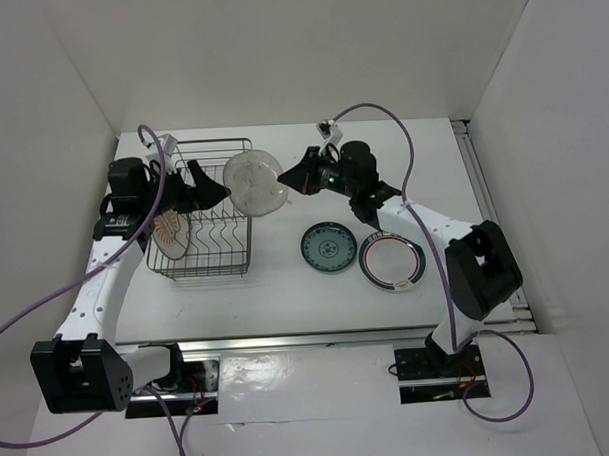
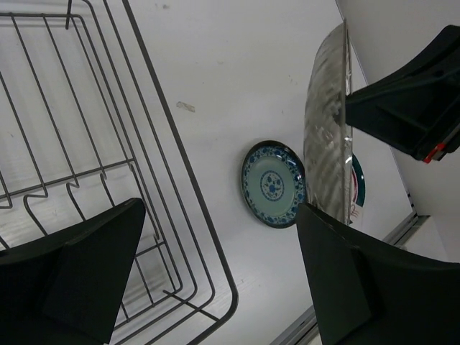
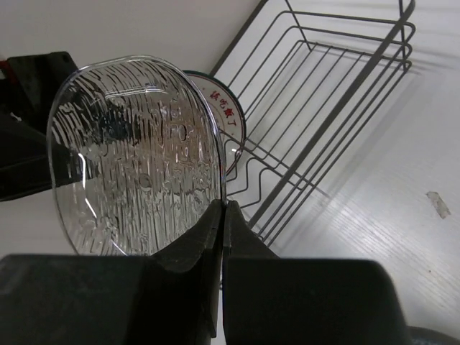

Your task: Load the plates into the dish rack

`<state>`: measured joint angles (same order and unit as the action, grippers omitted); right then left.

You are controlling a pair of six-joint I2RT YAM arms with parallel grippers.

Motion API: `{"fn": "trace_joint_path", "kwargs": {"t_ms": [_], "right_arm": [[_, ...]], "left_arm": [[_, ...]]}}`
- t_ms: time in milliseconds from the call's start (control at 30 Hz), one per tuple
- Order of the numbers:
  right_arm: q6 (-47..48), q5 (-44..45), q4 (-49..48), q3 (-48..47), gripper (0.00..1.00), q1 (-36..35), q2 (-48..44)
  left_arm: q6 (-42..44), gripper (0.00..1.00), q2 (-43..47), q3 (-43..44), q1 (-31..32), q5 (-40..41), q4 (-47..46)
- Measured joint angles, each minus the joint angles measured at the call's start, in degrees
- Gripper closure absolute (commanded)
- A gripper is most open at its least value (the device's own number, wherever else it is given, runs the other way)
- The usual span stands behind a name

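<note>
My right gripper is shut on the rim of the translucent grey plate and holds it nearly flat in the air at the right edge of the dish rack. In the right wrist view the jaws pinch the plate at its lower edge. My left gripper is open and empty above the rack, right next to that plate, which shows edge-on beyond its right finger. The orange sunburst plate stands in the rack's left side. The teal-blue plate and the green-and-red-rimmed plate lie flat on the table.
The rack's wire rim and divider prongs fill the left of the left wrist view, and the teal-blue plate lies beyond. White walls close in the table on three sides. A metal rail runs along the right edge.
</note>
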<state>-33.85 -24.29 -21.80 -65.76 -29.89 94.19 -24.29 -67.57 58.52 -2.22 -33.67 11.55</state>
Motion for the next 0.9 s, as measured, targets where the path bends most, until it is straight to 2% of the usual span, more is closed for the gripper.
{"fn": "trace_joint_path", "kwargs": {"t_ms": [600,900], "right_arm": [[3.48,5.64,1.55,-1.81,1.0,-1.75,0.17],[1.84,2.78,0.46,-2.93,1.0,-2.86,0.92]], "left_arm": [[-0.09,0.0,2.84,-0.02,-0.33,-4.22,-2.36],[-0.09,0.0,2.8,-0.02,-0.33,-5.6,-2.89]]}}
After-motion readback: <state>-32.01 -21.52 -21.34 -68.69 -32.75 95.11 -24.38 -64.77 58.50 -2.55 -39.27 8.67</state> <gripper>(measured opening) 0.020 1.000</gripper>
